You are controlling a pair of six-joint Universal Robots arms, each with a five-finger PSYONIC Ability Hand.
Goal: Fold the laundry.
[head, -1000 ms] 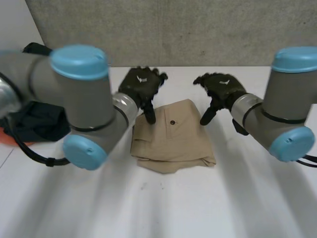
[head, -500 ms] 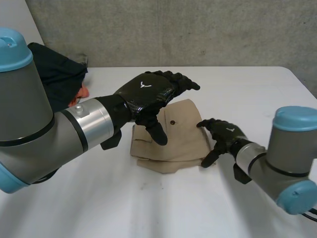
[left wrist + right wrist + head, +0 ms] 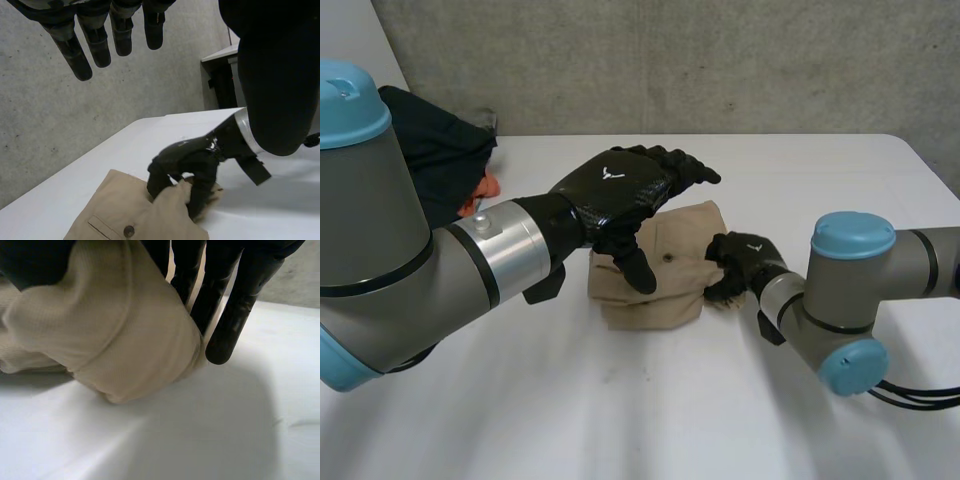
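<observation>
1. Head view: the folded tan garment [image 3: 670,292] lies on the middle of the white table [image 3: 620,420], buttoned pocket facing up.
2. The right hand [image 3: 735,266] grasps the garment's right edge, with cloth bunched between thumb and curled fingers.
3. The left hand [image 3: 620,188] hovers above the garment's left part, fingers loosely extended, grasping nothing.
4. A dark clothing pile [image 3: 435,150] sits at the table's left side.

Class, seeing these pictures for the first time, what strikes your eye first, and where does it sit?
The big black left hand, fingers spread, hovers over the folded tan garment on the white table. At that garment's right edge the right hand clutches a bunch of cloth. A dark clothes pile sits at the table's far left.
</observation>
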